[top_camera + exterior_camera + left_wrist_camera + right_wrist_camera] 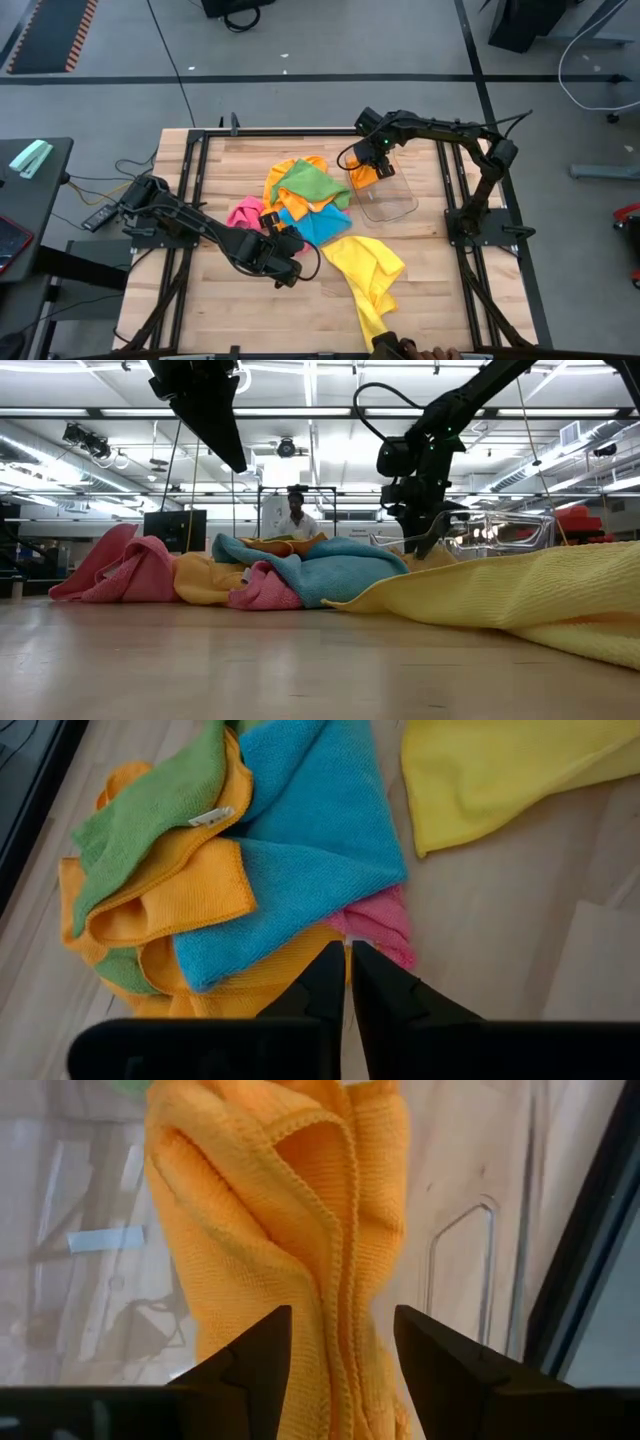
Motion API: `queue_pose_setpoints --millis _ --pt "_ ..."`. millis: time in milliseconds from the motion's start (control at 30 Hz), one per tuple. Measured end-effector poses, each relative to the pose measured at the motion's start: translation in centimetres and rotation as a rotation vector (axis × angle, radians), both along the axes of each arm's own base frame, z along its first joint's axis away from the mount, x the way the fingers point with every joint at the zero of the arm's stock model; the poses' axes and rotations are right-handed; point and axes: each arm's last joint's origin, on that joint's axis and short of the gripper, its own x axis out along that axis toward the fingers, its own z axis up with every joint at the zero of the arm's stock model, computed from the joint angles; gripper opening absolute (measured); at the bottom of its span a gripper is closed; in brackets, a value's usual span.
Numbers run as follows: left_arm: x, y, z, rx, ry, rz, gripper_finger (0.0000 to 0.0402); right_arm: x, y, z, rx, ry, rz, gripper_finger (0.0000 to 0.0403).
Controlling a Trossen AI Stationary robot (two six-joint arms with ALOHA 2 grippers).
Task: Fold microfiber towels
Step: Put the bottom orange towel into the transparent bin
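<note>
Orange towel (364, 177) bunched inside clear tray (398, 205)

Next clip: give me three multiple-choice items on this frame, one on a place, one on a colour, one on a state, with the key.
1. Where does the folded orange towel lie?
A. in the clear tray
B. under the yellow towel
C. on the floor

2. Which towel tops the pile?
A. pink
B. green
C. yellow

3. How do the right hand's fingers stand?
A. apart
B. clamped on a towel
C. out of view

Key: 1 A, the high view shows it inside the tray's edge; 2 B, green lies over the orange and blue; 3 A, the wrist view shows a gap between the fingers, over the orange cloth.
</note>
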Motion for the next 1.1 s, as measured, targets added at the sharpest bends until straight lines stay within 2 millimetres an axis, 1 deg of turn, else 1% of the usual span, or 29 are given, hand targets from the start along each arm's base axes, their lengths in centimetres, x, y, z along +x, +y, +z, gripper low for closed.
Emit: queue_pose_setpoints --millis 167,267,433,500,567,633,733,800,900,1000,1100 --pt "0.0 0.0 0.0 -0.010 -0.009 0.015 0.0012 0.3 0.5 0.0 -0.007 0.011 -0.023 0.0179" --pt "-0.1 -0.2 0.0 -0.018 -0.009 0.013 0.0008 0.4 1.0 0.6 -0.002 0.010 -0.049 0.0177" --pt "-0.2 -0.4 0.0 -0.024 -0.012 0.021 0.0023 0.2 2.2 2.2 -0.062 0.003 -0.115 0.0177" --pt "-0.2 -0.4 0.0 -0.025 -0.012 0.021 0.0030 0.1 2.6 3.0 -0.055 -0.028 -0.118 0.0177" --pt "-0.2 -0.3 0.0 -0.024 -0.012 0.022 0.0031 0.2 3.0 3.2 -0.019 -0.060 -0.113 0.0177" --pt "-0.1 -0.3 0.0 -0.024 -0.012 0.024 0.0029 0.3 3.1 2.5 -0.002 -0.058 -0.107 0.0177" --pt "-0.1 -0.2 0.0 -0.024 -0.012 0.025 0.0019 0.3 3.1 0.8 0.014 -0.047 -0.105 0.0177" --pt "-0.1 -0.2 0.0 -0.024 -0.012 0.025 0.0013 0.1 3.1 -0.2 -0.012 -0.050 -0.115 0.0177" --pt "-0.2 -0.5 0.0 -0.025 -0.014 0.019 0.0009 0.2 3.1 -1.0 -0.066 -0.063 -0.146 0.0177" --pt "-0.3 -0.6 0.0 -0.028 -0.016 0.019 0.0009 -0.1 2.9 -1.8 -0.061 -0.084 -0.149 0.0177" --pt "-0.3 -0.6 0.0 -0.034 -0.013 0.016 0.0020 -0.7 2.9 -3.0 -0.064 -0.088 -0.127 0.0177"
